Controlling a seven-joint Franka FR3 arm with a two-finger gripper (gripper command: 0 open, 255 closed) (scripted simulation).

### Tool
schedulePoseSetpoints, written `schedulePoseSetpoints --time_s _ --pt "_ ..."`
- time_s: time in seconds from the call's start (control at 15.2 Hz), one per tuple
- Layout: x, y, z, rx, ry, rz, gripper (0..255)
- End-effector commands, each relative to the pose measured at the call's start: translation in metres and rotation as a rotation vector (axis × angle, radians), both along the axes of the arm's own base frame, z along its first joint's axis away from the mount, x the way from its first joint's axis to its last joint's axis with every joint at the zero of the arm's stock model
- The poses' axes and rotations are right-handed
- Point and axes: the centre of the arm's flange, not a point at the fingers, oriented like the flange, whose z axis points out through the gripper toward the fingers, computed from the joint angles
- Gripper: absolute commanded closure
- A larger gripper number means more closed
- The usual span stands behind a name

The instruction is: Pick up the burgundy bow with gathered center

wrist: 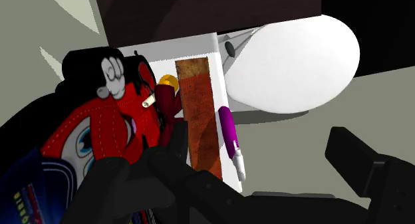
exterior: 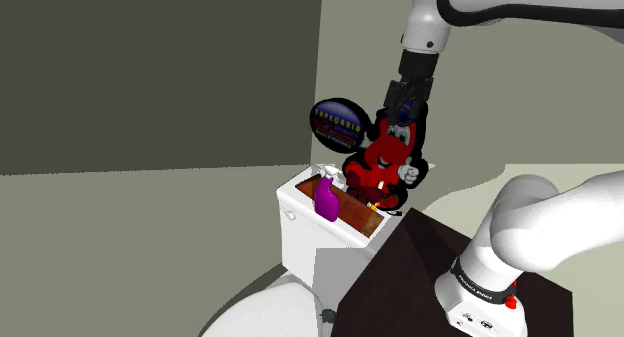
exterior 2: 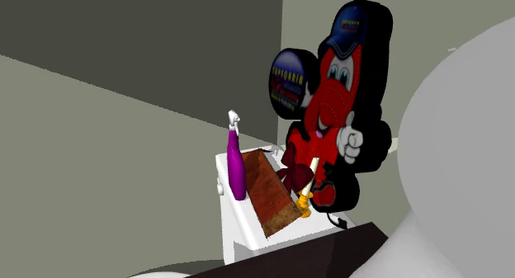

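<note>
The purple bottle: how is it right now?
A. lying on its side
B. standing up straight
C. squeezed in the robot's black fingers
B: the purple bottle stands upright, white nozzle on top, beside the brown board, while the gripper hangs apart from it, up by the red cartoon figure.

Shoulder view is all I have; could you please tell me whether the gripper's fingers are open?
Observer: Yes; the wrist view shows the gripper with fingers wide apart, clasping nothing.
Operator: Thanks. Where exactly is the burgundy bow?
Observer: The second exterior view shows it between the brown board and the red mascot cutout.
Operator: Anything close beside it?
Observer: A cream stick with a yellow end stands tilted next to it.
</note>
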Motion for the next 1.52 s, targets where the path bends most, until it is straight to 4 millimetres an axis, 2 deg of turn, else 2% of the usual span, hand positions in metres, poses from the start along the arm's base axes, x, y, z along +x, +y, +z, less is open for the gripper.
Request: schedulePoseSetpoints --time_s 0.0,0.4,0.73,1.12,1.45 --pt "0.000 0.000 0.000 0.000 0.000 0.000 0" --pt "0.021 0.016 -0.078 -0.147 0.041 0.108 0" --pt "0.035 0.022 -0.145 -0.270 0.074 0.198 0" --pt "0.049 0.020 -0.226 -0.418 0.115 0.306 0" --pt "0.058 0.010 -0.294 -0.541 0.149 0.396 0"
